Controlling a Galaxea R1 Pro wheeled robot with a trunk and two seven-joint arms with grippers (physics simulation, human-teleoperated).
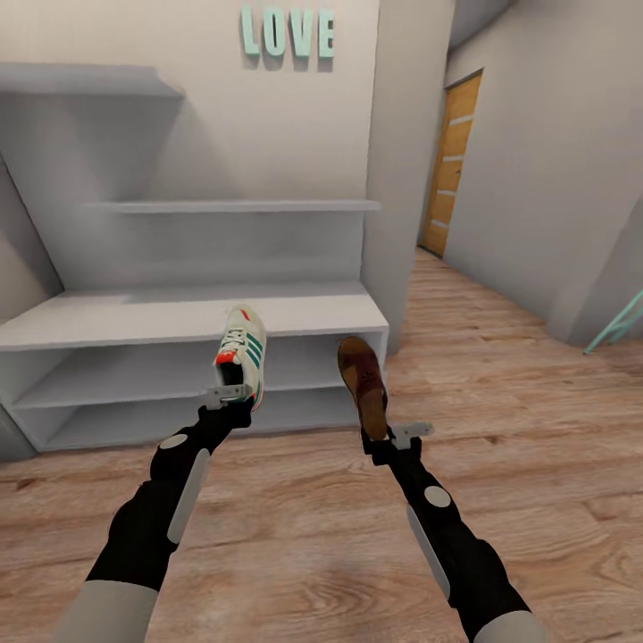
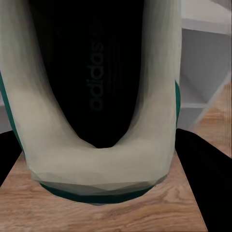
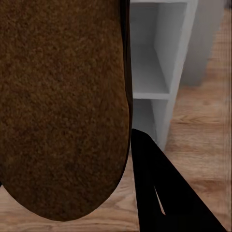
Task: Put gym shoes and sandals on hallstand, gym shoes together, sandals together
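My left gripper [image 1: 230, 399] is shut on the heel of a white gym shoe [image 1: 243, 353] with green stripes, held toe-up in front of the hallstand [image 1: 179, 314]. In the left wrist view the gym shoe's dark opening and pale heel rim [image 2: 101, 159] sit right between the black fingers [image 2: 203, 164]. My right gripper [image 1: 386, 438] is shut on a brown sandal [image 1: 362, 379], also held toe-up over the corridor floor [image 1: 321, 536]. The right wrist view looks onto the sandal's brown footbed [image 3: 63, 106] beside one black finger [image 3: 164, 193]. The other gym shoe and sandal are out of view.
The hallstand's wide bench top [image 1: 107, 317] and the open shelves below [image 1: 116, 384] stand just ahead of both arms. Floating shelves [image 1: 232, 205] hang above it under teal LOVE letters [image 1: 288, 34]. A wooden door [image 1: 451, 165] closes the corridor at right; a teal frame [image 1: 621, 326] leans at the far right.
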